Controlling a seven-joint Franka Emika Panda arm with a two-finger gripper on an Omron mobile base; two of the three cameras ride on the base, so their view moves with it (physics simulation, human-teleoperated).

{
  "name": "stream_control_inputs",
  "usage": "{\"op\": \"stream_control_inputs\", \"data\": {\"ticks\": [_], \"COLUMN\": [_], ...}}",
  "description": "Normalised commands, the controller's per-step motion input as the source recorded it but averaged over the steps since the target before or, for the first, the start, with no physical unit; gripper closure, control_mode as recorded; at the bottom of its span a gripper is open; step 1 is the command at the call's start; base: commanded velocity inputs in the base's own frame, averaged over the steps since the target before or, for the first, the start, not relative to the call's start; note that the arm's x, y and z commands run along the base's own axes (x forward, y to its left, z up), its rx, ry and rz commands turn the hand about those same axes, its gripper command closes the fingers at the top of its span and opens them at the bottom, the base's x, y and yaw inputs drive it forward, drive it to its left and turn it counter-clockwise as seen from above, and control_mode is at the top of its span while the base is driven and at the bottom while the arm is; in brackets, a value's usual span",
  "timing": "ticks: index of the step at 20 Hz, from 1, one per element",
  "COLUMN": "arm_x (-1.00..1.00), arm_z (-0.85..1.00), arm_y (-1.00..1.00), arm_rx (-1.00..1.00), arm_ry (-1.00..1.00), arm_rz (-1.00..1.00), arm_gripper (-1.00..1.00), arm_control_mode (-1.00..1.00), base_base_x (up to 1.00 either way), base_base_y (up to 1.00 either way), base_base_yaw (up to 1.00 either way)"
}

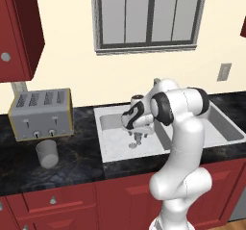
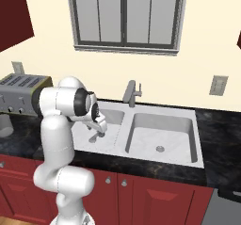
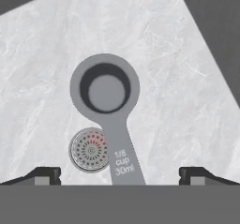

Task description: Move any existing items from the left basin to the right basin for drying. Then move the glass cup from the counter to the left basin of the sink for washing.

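Note:
The existing item, a small grey measuring scoop [image 3: 104,89] with a round bowl and a flat handle marked "1/8 cup 30ml", lies on the floor of the left basin [image 1: 113,145] beside its round drain [image 3: 89,149]. My gripper [image 3: 119,175] hangs straight above the scoop's handle, open, with a fingertip on each side and nothing between them. In the base views my gripper [image 1: 135,140] [image 2: 96,135] reaches down into the left basin [image 2: 109,141]. The glass cup [image 1: 47,153] stands on the black counter [image 1: 72,164] in front of the toaster. The right basin [image 2: 162,134] holds just its drain.
A silver toaster [image 1: 42,113] stands at the back left of the counter. The grey faucet [image 2: 132,93] rises behind the divider between the basins. A window and wall lie behind the sink; dark red cabinets run below the counter.

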Motion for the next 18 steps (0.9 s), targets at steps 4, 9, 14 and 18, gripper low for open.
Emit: {"op": "stream_control_inputs", "data": {"ticks": [4,9,14,18], "arm_x": [0.0,0.0,0.0,0.0], "arm_z": [-0.21,-0.22,-0.21,-0.14], "arm_y": [0.0,0.0,0.0,0.0], "arm_rx": [0.0,0.0,0.0,0.0], "arm_ry": [0.0,0.0,0.0,0.0], "arm_rz": [0.0,0.0,0.0,0.0], "arm_gripper": [-1.0,-1.0,-1.0,-1.0], "arm_control_mode": [-1.0,-1.0,-1.0,-1.0], "base_base_x": [0.0,0.0,0.0,0.0], "base_base_y": [0.0,0.0,0.0,0.0], "base_base_yaw": [0.0,0.0,0.0,0.0]}}
